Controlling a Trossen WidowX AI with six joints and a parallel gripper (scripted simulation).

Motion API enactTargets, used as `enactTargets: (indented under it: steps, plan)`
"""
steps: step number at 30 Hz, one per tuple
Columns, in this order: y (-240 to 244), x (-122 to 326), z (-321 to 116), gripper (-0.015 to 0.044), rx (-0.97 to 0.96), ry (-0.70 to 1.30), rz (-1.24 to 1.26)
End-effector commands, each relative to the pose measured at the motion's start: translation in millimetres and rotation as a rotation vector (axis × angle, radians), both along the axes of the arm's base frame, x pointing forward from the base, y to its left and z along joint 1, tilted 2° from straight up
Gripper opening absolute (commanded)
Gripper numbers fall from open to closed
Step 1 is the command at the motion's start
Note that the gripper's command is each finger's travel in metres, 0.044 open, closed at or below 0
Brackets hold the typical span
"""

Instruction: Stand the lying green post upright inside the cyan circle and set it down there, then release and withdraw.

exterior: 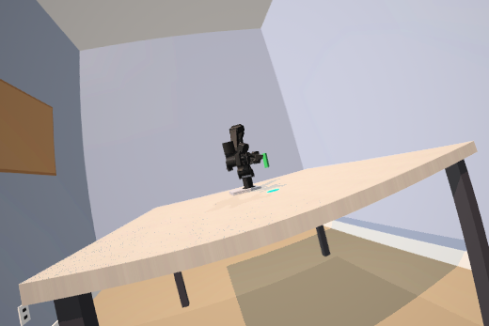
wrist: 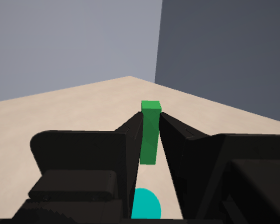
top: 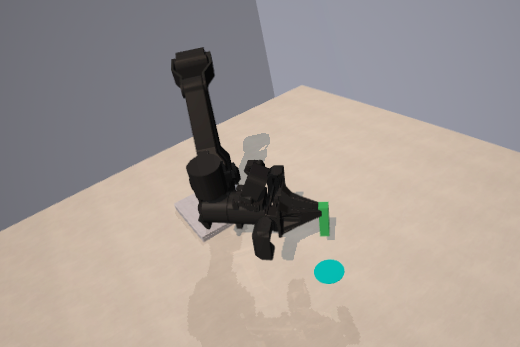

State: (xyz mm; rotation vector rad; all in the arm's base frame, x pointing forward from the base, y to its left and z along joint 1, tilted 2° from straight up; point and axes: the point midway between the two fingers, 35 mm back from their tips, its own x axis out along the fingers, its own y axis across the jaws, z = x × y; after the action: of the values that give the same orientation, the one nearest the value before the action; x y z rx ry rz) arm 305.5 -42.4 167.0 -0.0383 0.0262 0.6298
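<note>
Gripping the green post (top: 324, 220) (exterior: 266, 160) (wrist: 150, 135) near its upper end with the end effector (top: 320, 213) (exterior: 262, 160) (wrist: 150, 116), roughly upright and raised above the worktop (top: 425, 211) (exterior: 329, 189) (wrist: 60, 110). Keeping the post apart from the cyan circle (top: 329, 271) (exterior: 273, 191) (wrist: 145, 204), with the far corner in the top view well beyond both. Seeing nothing standing between post and circle; leaving the pale base plate (top: 204, 237) (exterior: 232, 194) well aside, nearer the left edge in that view.
</note>
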Motion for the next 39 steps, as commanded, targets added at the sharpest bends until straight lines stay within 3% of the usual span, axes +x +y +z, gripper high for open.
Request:
enactTargets:
  steps: [1,39]
  plan:
    - [-0.4,1.3,-7.9,0.0023,0.006,0.007,0.003]
    - [3.1,2.2,-90.6,0.0023,-0.017,-0.004,0.006]
